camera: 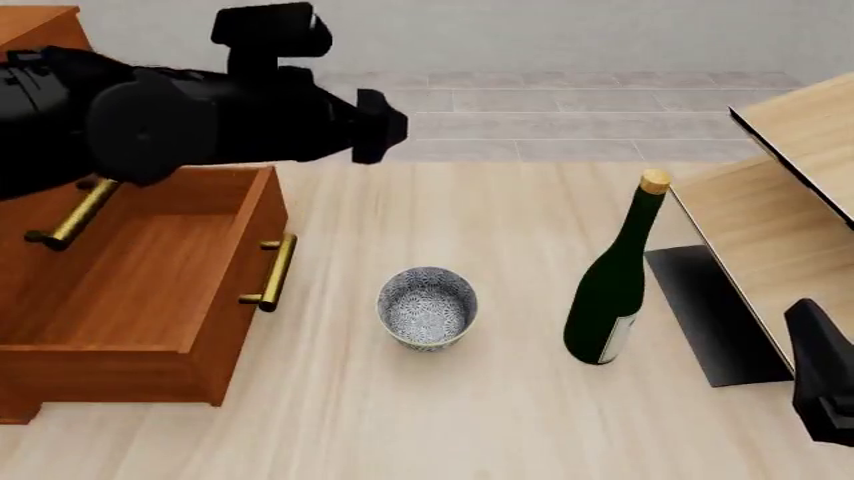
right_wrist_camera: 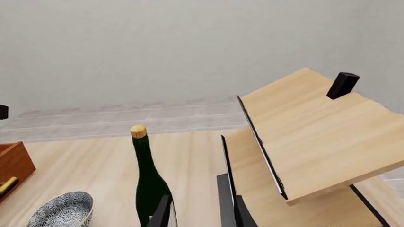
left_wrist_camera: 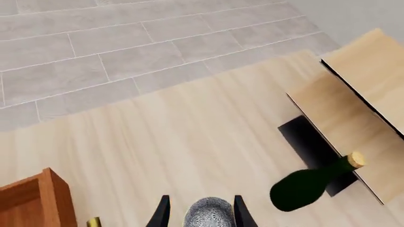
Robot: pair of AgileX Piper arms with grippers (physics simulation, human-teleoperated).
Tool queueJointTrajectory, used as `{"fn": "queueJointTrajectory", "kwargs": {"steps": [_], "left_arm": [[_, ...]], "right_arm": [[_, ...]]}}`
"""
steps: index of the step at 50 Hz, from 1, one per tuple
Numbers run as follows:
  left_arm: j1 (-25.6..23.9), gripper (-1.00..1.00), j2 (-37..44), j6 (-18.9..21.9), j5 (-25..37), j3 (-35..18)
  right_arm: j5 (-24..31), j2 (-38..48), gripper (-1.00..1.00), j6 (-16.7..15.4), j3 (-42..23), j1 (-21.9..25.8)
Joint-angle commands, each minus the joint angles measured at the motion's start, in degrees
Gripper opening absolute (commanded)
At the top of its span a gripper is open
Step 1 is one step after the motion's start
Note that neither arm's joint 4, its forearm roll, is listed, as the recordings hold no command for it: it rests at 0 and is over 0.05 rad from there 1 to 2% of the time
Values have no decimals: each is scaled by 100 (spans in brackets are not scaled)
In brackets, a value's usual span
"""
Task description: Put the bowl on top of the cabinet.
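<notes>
While bowl (camera: 427,307) sits btwn cabinet (camera: 134,290) & bottle (camera: 611,290), both arms' fingers apart.

Simulated home-like room, rendered rather than real. Shown by flat, clean textures: pale wood table (camera: 441,420), grey tiled floor (left_wrist_camera: 94,52), blank grey wall (right_wrist_camera: 158,47), reddish drawer cabinet (camera: 120,290), light-wood shelf unit (right_wrist_camera: 315,137), green bottle (camera: 611,290).

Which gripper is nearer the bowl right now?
Left. The left gripper is raised over the drawer cabinet, some way back from the bowl; the right gripper is off beyond the bottle.
</notes>
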Motion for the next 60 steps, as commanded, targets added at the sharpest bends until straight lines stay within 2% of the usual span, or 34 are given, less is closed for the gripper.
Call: {"fn": "queueJointTrajectory", "kwargs": {"steps": [1, 9, 34, 60], "left_arm": [[342, 100, 168, -264, 114, 223], [377, 100, 257, -471, 104, 396], [307, 100, 549, -522, -271, 995], [166, 100, 1525, -719, -815, 931]], "right_arm": [[-13, 0, 100, -11, 12, 4], [-11, -3, 100, 1, 0, -9], [-49, -13, 100, 35, -15, -23], [-52, -13, 100, 3, -20, 36]]}}
